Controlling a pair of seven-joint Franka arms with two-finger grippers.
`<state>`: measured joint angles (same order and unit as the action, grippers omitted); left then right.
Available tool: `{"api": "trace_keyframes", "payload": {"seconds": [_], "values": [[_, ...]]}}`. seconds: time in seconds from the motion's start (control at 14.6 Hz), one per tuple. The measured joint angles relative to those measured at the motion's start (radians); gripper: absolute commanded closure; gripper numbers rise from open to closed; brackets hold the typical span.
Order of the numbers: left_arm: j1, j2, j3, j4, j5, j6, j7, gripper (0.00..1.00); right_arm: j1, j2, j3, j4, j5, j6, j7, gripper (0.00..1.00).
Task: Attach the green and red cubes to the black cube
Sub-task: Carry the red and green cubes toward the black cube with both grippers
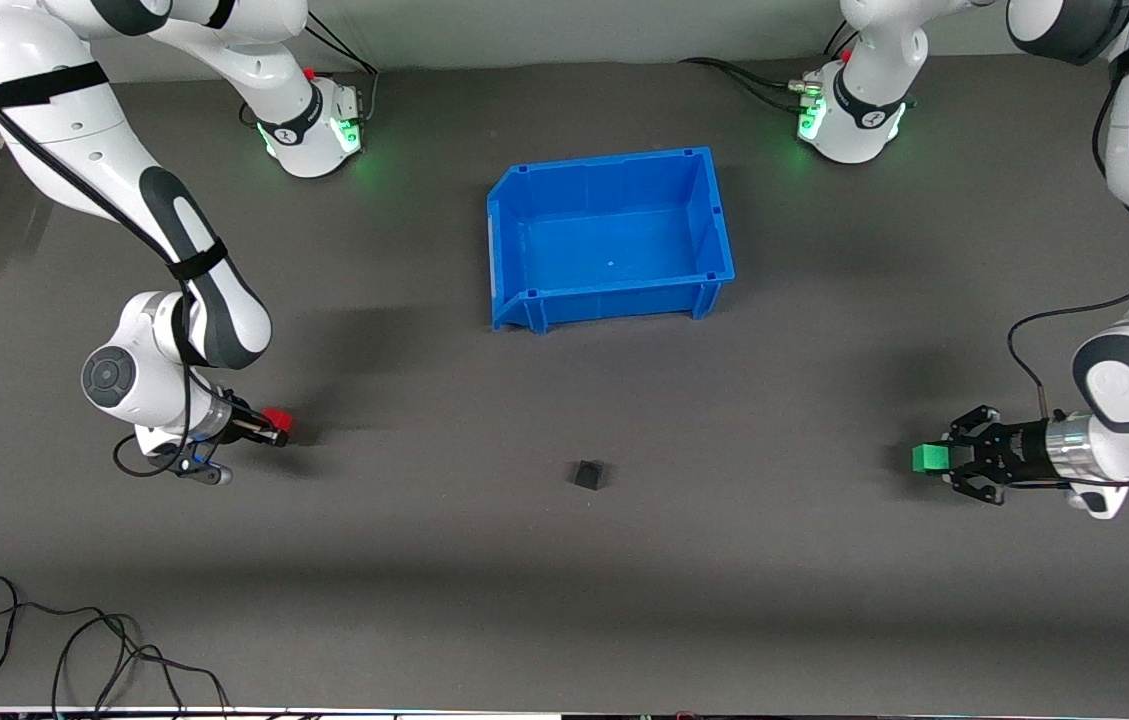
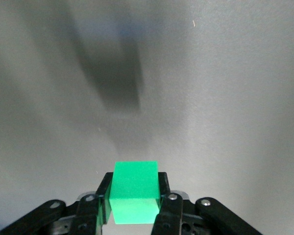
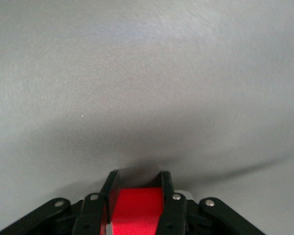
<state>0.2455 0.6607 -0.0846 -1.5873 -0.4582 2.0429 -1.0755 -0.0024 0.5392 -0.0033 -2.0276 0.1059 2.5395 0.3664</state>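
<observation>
Nearest the front camera, the black cube (image 1: pixel 587 474) sits alone on the grey mat (image 1: pixel 564 600). Toward either end of the table, our left gripper (image 1: pixel 944 460) pinches the green cube (image 1: pixel 930 458) and our right gripper (image 1: pixel 276 427) clamps the red cube (image 1: pixel 276 417). Farthest stands a blue bin (image 1: pixel 514 250). We judge both pickups done; next we must bring each cube squarely against the black one.

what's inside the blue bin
Nothing shows inside the blue bin except its bare blue floor with one tiny pale speck. No cube is in it; no part of the floor is covered.
</observation>
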Motion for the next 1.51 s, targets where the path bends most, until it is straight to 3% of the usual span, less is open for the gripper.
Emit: {"api": "trace_keyframes", "payload": {"seconds": [0.41, 0.82, 1.17, 1.51], "values": [[-0.092, -0.01, -0.028, -0.001, -0.085, 0.005, -0.156, 0.81, 0.149, 0.0, 0.007, 0.034, 0.122, 0.001, 0.572, 1.0], [-0.297, 0.004, -0.035, -0.008, -0.167, 0.151, -0.251, 0.81, 0.311, 0.068, 0.009, 0.17, 0.132, 0.004, 1.183, 1.0], [-0.447, 0.04, -0.035, -0.011, -0.224, 0.315, -0.299, 0.81, 0.421, 0.183, 0.009, 0.337, 0.132, -0.01, 1.529, 1.0], [-0.557, 0.118, -0.035, 0.053, -0.247, 0.406, -0.378, 0.81, 0.495, 0.262, 0.008, 0.466, 0.132, -0.029, 1.721, 1.0]]}}
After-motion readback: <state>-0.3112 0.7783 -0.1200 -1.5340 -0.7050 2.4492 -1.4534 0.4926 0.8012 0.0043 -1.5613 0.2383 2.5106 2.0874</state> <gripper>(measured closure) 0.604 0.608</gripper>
